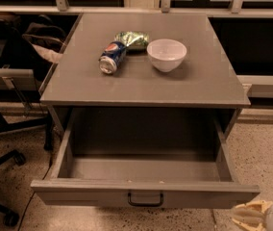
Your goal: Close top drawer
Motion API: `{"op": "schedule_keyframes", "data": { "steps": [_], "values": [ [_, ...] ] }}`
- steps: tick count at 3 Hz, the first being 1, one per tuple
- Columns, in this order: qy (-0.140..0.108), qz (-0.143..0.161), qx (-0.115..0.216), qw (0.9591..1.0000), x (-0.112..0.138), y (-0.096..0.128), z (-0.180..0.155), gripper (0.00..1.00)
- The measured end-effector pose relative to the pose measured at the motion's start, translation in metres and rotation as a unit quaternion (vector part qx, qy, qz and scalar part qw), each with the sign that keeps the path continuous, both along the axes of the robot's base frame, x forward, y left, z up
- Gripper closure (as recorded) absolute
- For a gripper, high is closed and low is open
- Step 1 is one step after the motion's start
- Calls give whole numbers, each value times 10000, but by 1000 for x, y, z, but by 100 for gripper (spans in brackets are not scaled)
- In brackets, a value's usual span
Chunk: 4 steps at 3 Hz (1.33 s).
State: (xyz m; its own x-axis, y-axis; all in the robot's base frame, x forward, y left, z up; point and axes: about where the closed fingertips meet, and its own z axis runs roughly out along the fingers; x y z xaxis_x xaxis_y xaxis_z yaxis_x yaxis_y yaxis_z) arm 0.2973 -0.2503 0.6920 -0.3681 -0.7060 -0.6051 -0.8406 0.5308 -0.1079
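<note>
The top drawer (103, 194) is a wide grey metal drawer pulled fully out of the grey cabinet. Its inside shows nothing in it. A small dark loop handle (145, 199) sits in the middle of its flat front panel. My gripper (252, 215), with pale cream fingers, is at the bottom right corner of the view. It is just below and to the right of the drawer front's right end, apart from the handle.
On the cabinet top (199, 83) lie a blue soda can (112, 57) on its side, a green crumpled bag (132, 39) and a white bowl (166, 54). An office chair (4, 109) stands at the left. The floor is speckled.
</note>
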Motion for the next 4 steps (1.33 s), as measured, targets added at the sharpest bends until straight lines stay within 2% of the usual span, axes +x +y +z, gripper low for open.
{"op": "schedule_keyframes", "data": {
  "steps": [1,2,4],
  "values": [
    [63,48,18,10000,3,4,-9,100],
    [88,156,-27,9998,21,8,-19,100],
    [51,178,-198,9996,58,6,-28,100]
  ]
}}
